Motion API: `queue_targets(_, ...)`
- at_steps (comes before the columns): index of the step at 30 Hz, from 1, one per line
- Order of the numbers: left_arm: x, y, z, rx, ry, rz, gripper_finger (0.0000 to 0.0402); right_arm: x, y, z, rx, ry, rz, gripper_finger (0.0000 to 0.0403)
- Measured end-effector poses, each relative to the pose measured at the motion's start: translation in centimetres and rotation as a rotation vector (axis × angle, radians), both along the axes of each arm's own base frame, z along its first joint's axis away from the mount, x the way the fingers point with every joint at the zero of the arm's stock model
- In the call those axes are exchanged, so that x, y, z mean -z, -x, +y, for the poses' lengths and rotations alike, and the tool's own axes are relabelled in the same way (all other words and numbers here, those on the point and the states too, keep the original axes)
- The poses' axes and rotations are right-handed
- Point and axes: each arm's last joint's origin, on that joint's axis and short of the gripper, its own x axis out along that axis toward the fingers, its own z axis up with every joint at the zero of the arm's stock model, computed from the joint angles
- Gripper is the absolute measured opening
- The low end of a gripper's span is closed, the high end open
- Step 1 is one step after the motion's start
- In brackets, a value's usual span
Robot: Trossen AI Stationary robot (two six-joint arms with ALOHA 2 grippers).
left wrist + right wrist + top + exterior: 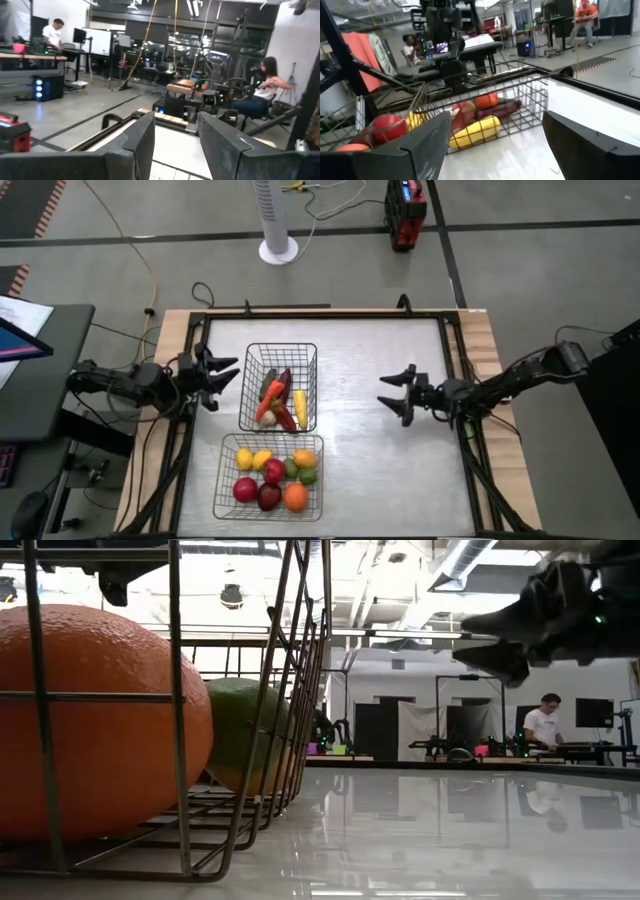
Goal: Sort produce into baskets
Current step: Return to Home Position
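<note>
Two wire-mesh baskets stand on the white table, left of its middle. The far basket (280, 347) holds elongated produce: a yellow piece (299, 408), red, orange, purple and green ones. The near basket (270, 437) holds round produce, among them an orange (90, 720), a green one (245, 735) and a red one (245, 489). My left gripper (222, 377) stands open at the table's left edge, beside the far basket, touching nothing. My right gripper (397, 395) hangs open above the table's right half, its fingers toward the baskets (520, 100), with nothing between them.
Bare white table (370, 470) lies between the baskets and my right gripper. A black frame (330, 312) runs round the table. Beyond the far edge stand a white fan base (278, 250) and a red-black device (405, 215). People sit at desks in the room behind.
</note>
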Motion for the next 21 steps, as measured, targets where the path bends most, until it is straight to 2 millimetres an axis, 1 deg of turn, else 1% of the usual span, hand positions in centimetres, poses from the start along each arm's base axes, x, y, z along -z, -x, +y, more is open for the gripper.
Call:
queue_targets(1, 0.1, 0.0, 0.0, -0.007, -0.004, 0.008, 0.0137, 0.3, 0.3, -0.1, 0.005, -0.004, 0.0, 0.034)
queue_targets(4, 0.1, 0.0, 0.0, -0.021, -0.026, 0.025, 0.0137, 0.4, 0.4, -0.3, 0.016, -0.005, 0.003, 0.034)
queue_targets(9, 0.2, 0.0, 0.2, -0.09, -0.037, 0.043, 0.0137, 0.3, 0.4, -0.3, 0.012, 0.005, -0.001, 0.034)
queue_targets(12, 0.2, 0.2, 0.3, -0.096, -0.027, 0.035, 0.0137, -0.1, 0.7, -0.3, -0.007, 0.005, -0.02, 0.034)
queue_targets(16, 0.2, 0.7, 0.3, -0.086, -0.026, 0.027, 0.0137, -0.5, 1.4, -0.9, 0.026, 0.008, -0.009, 0.034)
queue_targets(21, 0.2, 1.7, 0.6, -0.085, -0.019, 0.005, 0.0137, -0.8, 2.8, -1.9, 0.087, 0.007, 0.019, 0.034)
